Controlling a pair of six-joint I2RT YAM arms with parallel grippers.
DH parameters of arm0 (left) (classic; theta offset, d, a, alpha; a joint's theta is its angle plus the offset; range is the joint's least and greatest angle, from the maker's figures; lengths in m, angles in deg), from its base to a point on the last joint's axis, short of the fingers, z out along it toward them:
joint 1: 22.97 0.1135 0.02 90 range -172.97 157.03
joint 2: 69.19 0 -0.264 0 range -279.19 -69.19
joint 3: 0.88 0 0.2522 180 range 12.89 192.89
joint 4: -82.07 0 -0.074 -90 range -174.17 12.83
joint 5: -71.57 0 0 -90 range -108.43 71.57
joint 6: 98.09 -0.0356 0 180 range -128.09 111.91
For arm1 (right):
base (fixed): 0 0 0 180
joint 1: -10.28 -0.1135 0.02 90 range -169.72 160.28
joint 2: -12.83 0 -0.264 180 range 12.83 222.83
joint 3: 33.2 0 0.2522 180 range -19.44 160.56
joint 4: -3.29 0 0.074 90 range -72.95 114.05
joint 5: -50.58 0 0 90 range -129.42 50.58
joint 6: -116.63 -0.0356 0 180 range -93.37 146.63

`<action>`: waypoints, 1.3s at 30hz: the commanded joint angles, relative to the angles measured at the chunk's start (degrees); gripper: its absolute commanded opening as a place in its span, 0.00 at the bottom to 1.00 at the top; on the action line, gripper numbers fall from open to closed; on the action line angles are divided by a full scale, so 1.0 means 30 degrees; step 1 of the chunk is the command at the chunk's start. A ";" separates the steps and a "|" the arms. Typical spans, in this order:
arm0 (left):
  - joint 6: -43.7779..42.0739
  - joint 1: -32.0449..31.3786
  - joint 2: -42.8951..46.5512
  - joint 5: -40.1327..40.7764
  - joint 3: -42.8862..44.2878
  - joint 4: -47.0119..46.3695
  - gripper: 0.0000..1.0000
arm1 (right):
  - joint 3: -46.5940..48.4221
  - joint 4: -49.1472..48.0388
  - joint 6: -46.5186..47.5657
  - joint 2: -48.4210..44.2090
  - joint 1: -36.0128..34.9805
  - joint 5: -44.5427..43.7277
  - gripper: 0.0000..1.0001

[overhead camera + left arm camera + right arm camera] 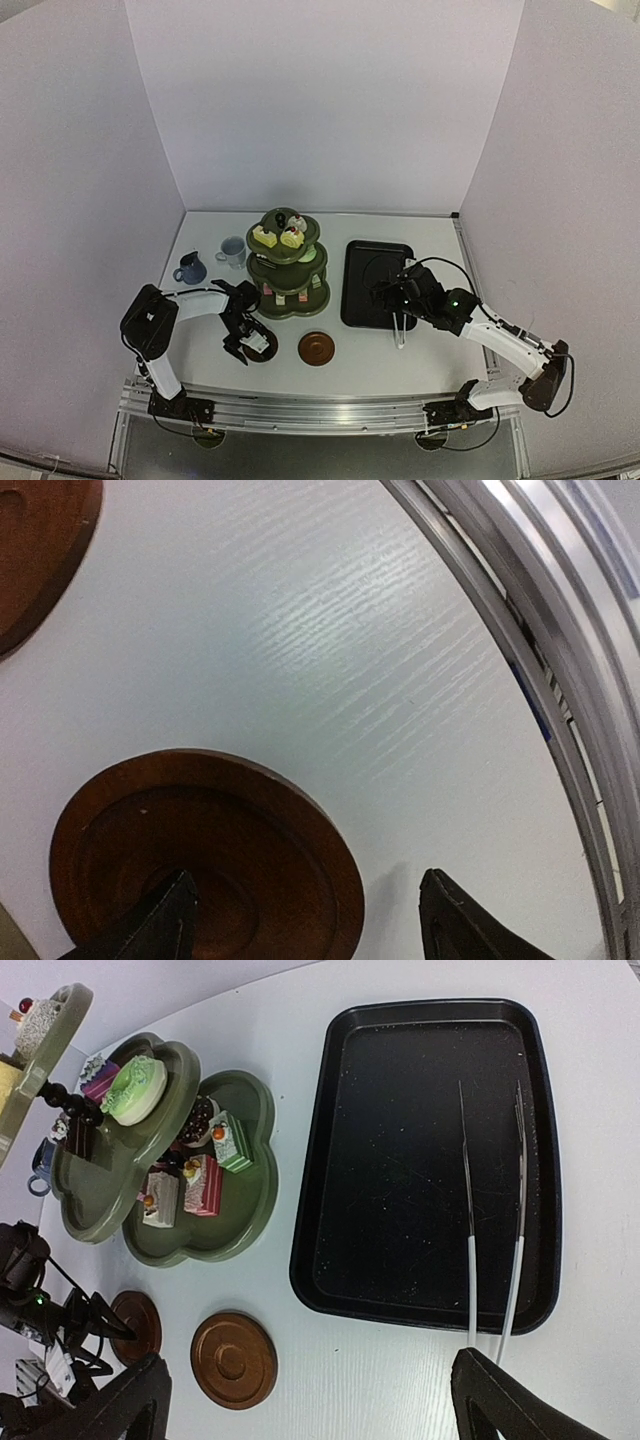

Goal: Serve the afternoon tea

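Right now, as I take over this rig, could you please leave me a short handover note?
Left claw: open over the near-left saucer, holding nothing.
Right claw: open, empty, by the tray.
Cakes sit on all three tiers of the stand. The second saucer lies bare beside the first. The blue mug and pale mug stand on the table left of the stand.
Done: saucers set out. Left, probably: mugs onto saucers.
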 commanded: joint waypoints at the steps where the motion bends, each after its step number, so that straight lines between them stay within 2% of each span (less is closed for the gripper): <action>1: 0.1805 0.1061 0.0704 -0.1661 0.2617 0.1715 0.77 | 0.0458 -0.0186 0.0203 -0.0081 -0.0175 -0.0341 0.95; 10: 0.0447 0.5568 0.3190 -0.3916 0.5318 0.6823 0.79 | 0.1024 -0.0193 0.1118 0.0123 -0.0181 -0.0719 0.96; 14: -0.0564 0.9184 0.2098 -0.5546 0.7901 1.0695 0.78 | 0.1279 -0.0200 0.1558 0.0122 -0.0168 -0.0706 0.96; 16: -0.0809 1.0725 0.1142 -0.6027 0.9294 1.1635 0.78 | 0.1360 -0.0187 0.1709 0.0088 -0.0176 -0.0690 0.96; 19: 0.1331 1.3007 -0.0253 -0.7143 1.1096 1.0296 0.78 | 0.1400 -0.0187 0.1795 0.0012 -0.0180 -0.0734 0.96; 21: 0.4513 1.3781 -0.0932 -0.7459 1.1704 0.6459 0.78 | 0.1415 -0.0195 0.1841 -0.0029 -0.0187 -0.0780 0.96; 23: 0.9108 1.3860 -0.1130 -0.6477 1.1298 0.1073 0.78 | 0.1433 -0.0186 0.1832 -0.0098 -0.0174 -0.0787 0.96; 24: 1.0534 1.3788 -0.1141 -0.5765 1.0848 -0.1304 0.80 | 0.1441 -0.0173 0.1826 -0.0122 -0.0175 -0.0773 0.96; 26: 1.1390 1.3496 -0.1557 -0.4680 1.0535 -0.3993 0.82 | 0.1444 -0.0159 0.1806 -0.0202 -0.0168 -0.0755 0.96; 31: 1.2528 1.3254 -0.5107 -0.3117 1.4486 -0.2708 0.83 | 0.1182 -0.0102 0.1324 -0.0711 -0.0170 -0.0864 0.96; 34: 1.1592 1.3224 -0.6898 -0.2827 1.6508 -0.1161 0.82 | 0.0993 -0.0065 0.0946 -0.1051 -0.0178 -0.0858 0.96; 39: 1.0110 1.2735 -0.8041 -0.1489 1.6880 -0.1094 0.80 | 0.0759 0.0017 0.0527 -0.1440 -0.0176 -0.1009 0.96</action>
